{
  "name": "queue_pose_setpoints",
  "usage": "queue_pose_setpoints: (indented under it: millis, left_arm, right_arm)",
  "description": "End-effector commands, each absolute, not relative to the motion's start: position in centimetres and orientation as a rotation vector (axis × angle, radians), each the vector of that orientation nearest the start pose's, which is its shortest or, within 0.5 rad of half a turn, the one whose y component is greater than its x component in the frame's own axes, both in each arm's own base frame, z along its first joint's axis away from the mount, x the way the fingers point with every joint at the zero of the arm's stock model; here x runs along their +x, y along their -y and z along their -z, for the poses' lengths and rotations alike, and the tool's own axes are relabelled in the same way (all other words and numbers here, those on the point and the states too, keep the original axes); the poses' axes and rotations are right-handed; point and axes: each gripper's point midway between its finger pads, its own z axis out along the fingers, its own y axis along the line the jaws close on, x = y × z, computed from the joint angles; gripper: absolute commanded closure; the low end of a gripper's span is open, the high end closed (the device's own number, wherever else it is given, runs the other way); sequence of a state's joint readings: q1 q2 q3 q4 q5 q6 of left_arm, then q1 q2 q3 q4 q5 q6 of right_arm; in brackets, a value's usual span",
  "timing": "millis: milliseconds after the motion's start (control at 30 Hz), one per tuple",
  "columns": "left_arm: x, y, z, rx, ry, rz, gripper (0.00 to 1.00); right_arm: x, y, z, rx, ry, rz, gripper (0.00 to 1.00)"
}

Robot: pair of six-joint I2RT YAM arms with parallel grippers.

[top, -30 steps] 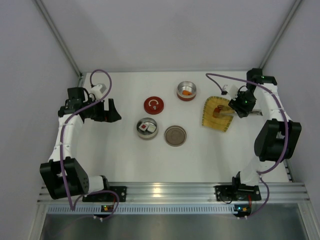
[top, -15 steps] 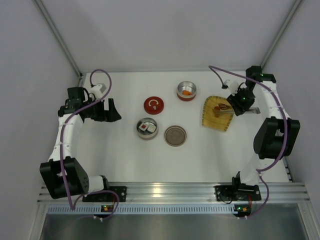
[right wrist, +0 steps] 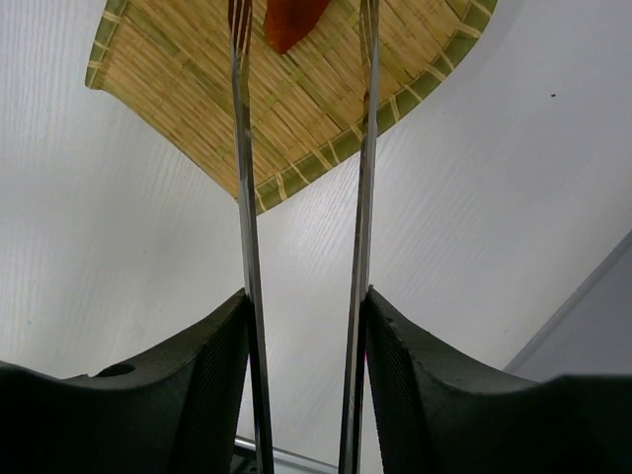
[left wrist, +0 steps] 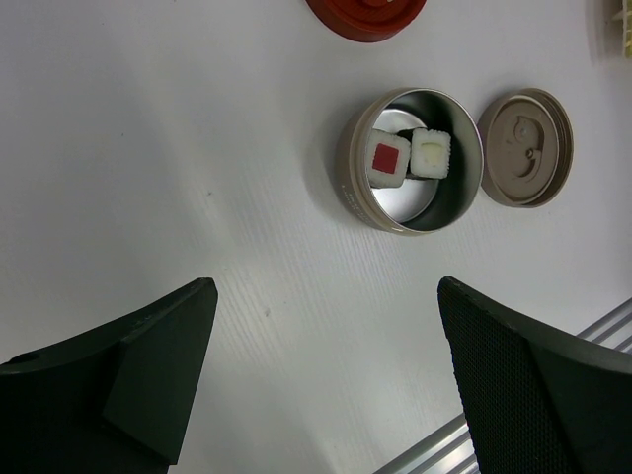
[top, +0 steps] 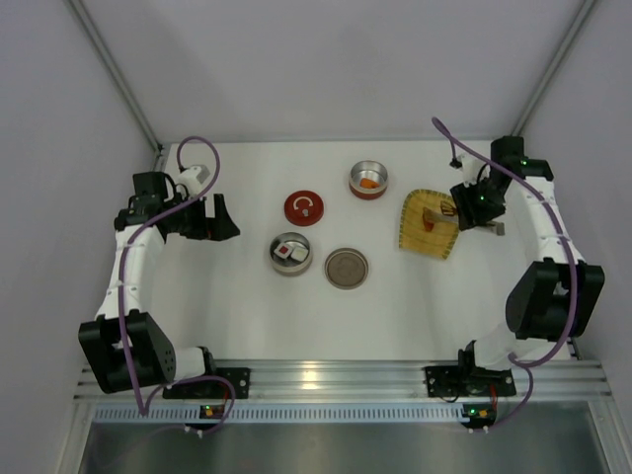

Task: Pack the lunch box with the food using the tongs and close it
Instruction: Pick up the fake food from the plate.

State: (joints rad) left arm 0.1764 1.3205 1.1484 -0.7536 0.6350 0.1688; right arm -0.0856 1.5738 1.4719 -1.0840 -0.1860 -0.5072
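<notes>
My right gripper [right wrist: 306, 296] is shut on the tongs [right wrist: 244, 178], each jaw pressing on the outside of one arm. The two slim arms stand apart and reach out over a reddish piece of food [right wrist: 291, 20] on the yellow woven mat [right wrist: 178, 79]. From above, this gripper [top: 464, 210] sits at the mat's right edge. One lunch box tin [left wrist: 410, 160] holds two white pieces, one with a red centre. A second tin [top: 367, 180] holds an orange piece. My left gripper [left wrist: 326, 296] is open and holds nothing, at the left side of the table [top: 225, 219].
A red lid [top: 304, 207] lies behind the near tin, and a brown lid [top: 347, 268] lies to its right. The white side wall stands close to my right arm. The aluminium rail runs along the table's near edge.
My right wrist has turned and shifted slightly right, its cable swinging up, with the tongs still over the mat. The left arm has not moved.
</notes>
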Motion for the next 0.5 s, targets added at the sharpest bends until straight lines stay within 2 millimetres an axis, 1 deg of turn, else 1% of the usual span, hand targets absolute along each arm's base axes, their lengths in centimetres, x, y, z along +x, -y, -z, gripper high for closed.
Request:
queue_pose_setpoints:
  millis: [0,133,300,400,467]
  left_arm:
    - [32.1,4.3,-20.3,0.274,-2.270,0.601,0.02]
    - [32.0,4.2,-20.0,0.271,-2.276,0.593,0.02]
    - [32.2,4.2,-19.8,0.266,-2.282,0.598,0.02]
    - [32.1,4.2,-19.8,0.271,-2.282,0.598,0.02]
    - [32.1,4.1,-19.7,0.274,-2.283,0.595,0.02]
  right_arm:
    - [34.8,0.2,-17.3,-0.519,-2.577,-0.107,0.54]
    - [35.2,-0.3,-16.7,-0.500,-2.581,-0.124,0.54]
    - [35.3,-1.1,-15.2,-0.505,-2.600,-0.118,0.55]
    - [35.2,-1.2,-14.3,-0.517,-2.616,-0.110,0.55]
    - [35.2,-0.9,-13.9,-0.513,-2.627,-0.090,0.55]
